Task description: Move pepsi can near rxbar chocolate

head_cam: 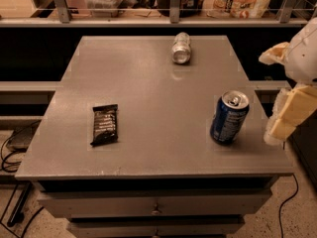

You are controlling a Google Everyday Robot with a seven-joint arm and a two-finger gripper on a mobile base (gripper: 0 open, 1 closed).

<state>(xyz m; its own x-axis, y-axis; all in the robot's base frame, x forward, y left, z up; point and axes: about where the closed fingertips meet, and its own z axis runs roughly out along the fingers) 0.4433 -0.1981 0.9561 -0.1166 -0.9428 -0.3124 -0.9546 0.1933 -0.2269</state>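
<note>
The pepsi can (229, 118) is dark blue with a silver top and stands upright at the right of the grey table (158, 83). The rxbar chocolate (104, 124) is a flat bar in a black wrapper lying at the left of the table, well apart from the can. My gripper (289, 114), cream and white, hangs at the right edge of the view, just right of the can and beyond the table's right edge, not touching the can.
A silver-grey can (181, 47) lies on its side at the back middle of the table. A shelf with a railing (171, 14) and packaged goods runs behind the table. Drawers (156, 207) sit under the tabletop. Cables lie on the floor at the left.
</note>
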